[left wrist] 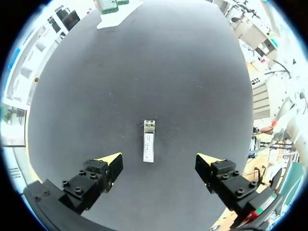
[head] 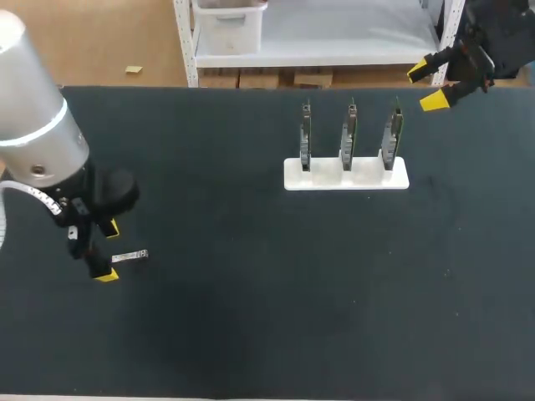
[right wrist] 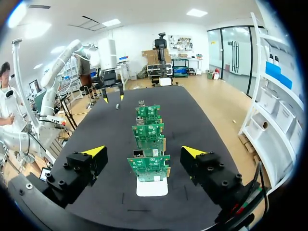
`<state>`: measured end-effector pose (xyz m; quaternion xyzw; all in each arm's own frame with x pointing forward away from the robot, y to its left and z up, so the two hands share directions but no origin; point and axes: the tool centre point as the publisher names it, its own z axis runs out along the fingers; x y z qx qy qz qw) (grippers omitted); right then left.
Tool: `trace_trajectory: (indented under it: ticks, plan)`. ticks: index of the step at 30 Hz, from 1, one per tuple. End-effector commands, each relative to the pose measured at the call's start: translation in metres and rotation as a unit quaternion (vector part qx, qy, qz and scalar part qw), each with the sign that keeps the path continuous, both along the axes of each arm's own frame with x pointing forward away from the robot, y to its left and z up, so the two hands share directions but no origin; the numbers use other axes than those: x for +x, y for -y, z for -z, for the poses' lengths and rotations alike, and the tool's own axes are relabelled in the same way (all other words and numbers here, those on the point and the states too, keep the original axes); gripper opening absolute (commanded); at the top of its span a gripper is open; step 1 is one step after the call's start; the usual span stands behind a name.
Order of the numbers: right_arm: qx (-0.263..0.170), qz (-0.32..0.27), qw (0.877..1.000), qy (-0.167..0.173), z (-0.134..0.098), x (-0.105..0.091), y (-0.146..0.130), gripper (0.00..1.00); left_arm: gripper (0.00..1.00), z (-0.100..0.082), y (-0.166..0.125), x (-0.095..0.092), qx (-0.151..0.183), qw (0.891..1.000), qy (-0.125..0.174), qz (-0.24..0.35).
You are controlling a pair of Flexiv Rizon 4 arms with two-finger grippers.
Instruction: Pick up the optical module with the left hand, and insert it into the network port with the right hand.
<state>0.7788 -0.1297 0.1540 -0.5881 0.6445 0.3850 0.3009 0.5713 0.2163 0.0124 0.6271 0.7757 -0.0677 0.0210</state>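
Black table [head: 251, 326] is holding a white stand [head: 346, 175] with three green boards [head: 349, 134] upright in it, right gripper [head: 425, 86] is hanging wide open and empty by the far right corner, and left gripper [head: 107, 251] is hovering wide open too, its wrist view showing optical module [left wrist: 149, 147] lying flat between the fingers, touching neither.

"What does the left arm [head: 33, 125] look like?"

"It's a fat silver-grey cylinder with a pale ring around it. Below that is a black wrist, with a white cable [head: 17, 189] at its side."

"And the left tool [head: 107, 251]?"

"It has two blocky black fingers [left wrist: 91, 180], studded with round screws and ending in bright yellow wedge tips. The right tool [head: 426, 86] is built the same way, black with yellow tips."
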Motion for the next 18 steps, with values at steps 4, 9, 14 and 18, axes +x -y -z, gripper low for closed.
trace_trajectory:
  ticks: [4, 9, 14, 18]
  plan:
    - [0.000, -0.001, 1.000, -0.001, 0.000, 0.001, 0.000, 1.00, 1.00, 0.012, 0.001, 0.007, 0.004, 1.000, -0.008, 0.000]
    - [0.000, -0.001, 1.000, -0.001, 0.000, 0.001, 0.000, 1.00, 1.00, 0.020, 0.001, 0.005, 0.016, 1.000, -0.010, 0.006]
    - [0.000, -0.001, 1.000, -0.001, 0.000, 0.001, 0.000, 1.00, 1.00, 0.024, 0.001, 0.005, 0.019, 1.000, -0.011, 0.004]
    - [0.000, -0.001, 1.000, -0.001, 0.000, 0.001, 0.000, 1.00, 1.00, 0.025, 0.001, 0.005, 0.019, 1.000, -0.012, 0.001]
